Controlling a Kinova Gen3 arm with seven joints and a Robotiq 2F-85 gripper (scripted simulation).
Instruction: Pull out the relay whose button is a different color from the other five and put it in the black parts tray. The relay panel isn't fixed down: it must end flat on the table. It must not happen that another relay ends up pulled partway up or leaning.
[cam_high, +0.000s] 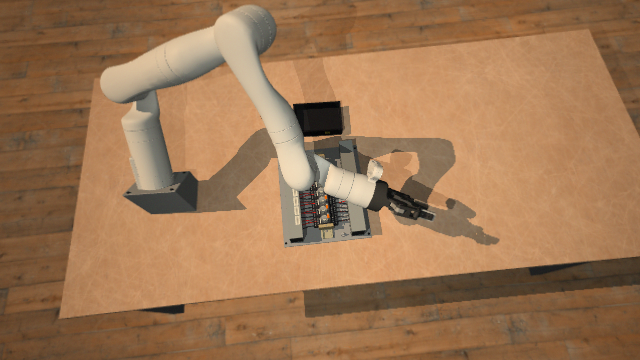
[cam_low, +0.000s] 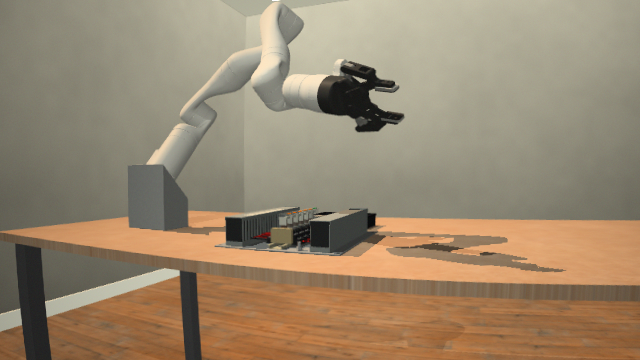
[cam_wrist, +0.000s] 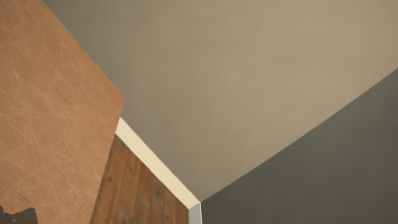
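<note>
While the white arm (cam_high: 195, 55) (cam_low: 235, 72) arches over the relay panel (cam_high: 294, 235) (cam_low: 345, 225), wrist near level, fingers (cam_high: 427, 216) (cam_low: 392, 118) spread, pointing outward, nothing between them.

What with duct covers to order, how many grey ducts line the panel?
2: left duct and right duct, as pictured, along opposite panel edges; the arm may hide others.

The relay panel (cam_high: 295, 239) (cam_low: 345, 230) lies flat on the counter (cam_high: 210, 265) (cam_low: 450, 260) (cam_wrist: 55, 100), with the relays (cam_high: 322, 205) (cam_low: 298, 219) between its two side ducts. The parts tray (cam_high: 320, 119) (cam_low: 371, 220) sits just behind it, and the arm's base (cam_high: 165, 200) (cam_low: 146, 197) stands apart to the left in the top view.
</note>
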